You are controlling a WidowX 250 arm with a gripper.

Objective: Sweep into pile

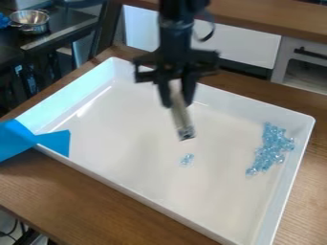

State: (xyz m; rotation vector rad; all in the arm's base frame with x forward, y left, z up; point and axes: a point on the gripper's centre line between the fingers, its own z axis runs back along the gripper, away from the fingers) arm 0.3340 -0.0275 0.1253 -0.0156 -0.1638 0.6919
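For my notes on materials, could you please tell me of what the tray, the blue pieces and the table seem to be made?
Tray: probably smooth white plastic, slightly glossy, as a bright streak shines on its floor; enamelled metal is possible.
Blue pieces: clear plastic or glass, as they look see-through and glint.
Table: brown wood or laminate, judging by its grain.

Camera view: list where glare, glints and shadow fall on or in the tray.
In the camera view, a bright streak of glare runs inside the left wall of the white tray; small glints dot the clear blue pieces; a faint, soft-edged shadow greys the tray's middle.
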